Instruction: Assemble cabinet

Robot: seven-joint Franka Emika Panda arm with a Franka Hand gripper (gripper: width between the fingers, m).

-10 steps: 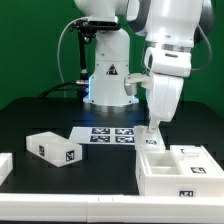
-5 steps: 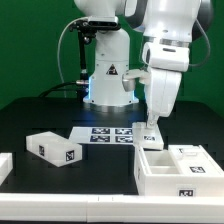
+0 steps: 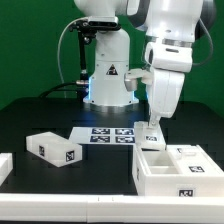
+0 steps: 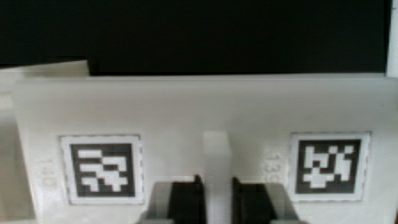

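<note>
My gripper (image 3: 152, 124) points down over the back left corner of the open white cabinet tray (image 3: 160, 176) at the exterior view's right. It is shut on a small white tagged cabinet panel (image 3: 152, 139), which is held roughly flat, face up, by the tray's corner. In the wrist view the panel (image 4: 196, 110) fills the picture with two tags on its face. The raised handle on its face sits between my dark fingers (image 4: 178, 202), with the gripper (image 4: 222, 202) centred between the tags. A white tagged cabinet block (image 3: 54, 148) lies at the exterior view's left.
The marker board (image 3: 104, 135) lies flat in the middle of the black table, in front of the robot base (image 3: 108, 80). Another white piece (image 3: 4, 166) shows at the far left edge. The tray has inner compartments and a tag on its front.
My gripper with the panel has risen slightly. The tray has shifted slightly; the block and the marker board have not moved.
</note>
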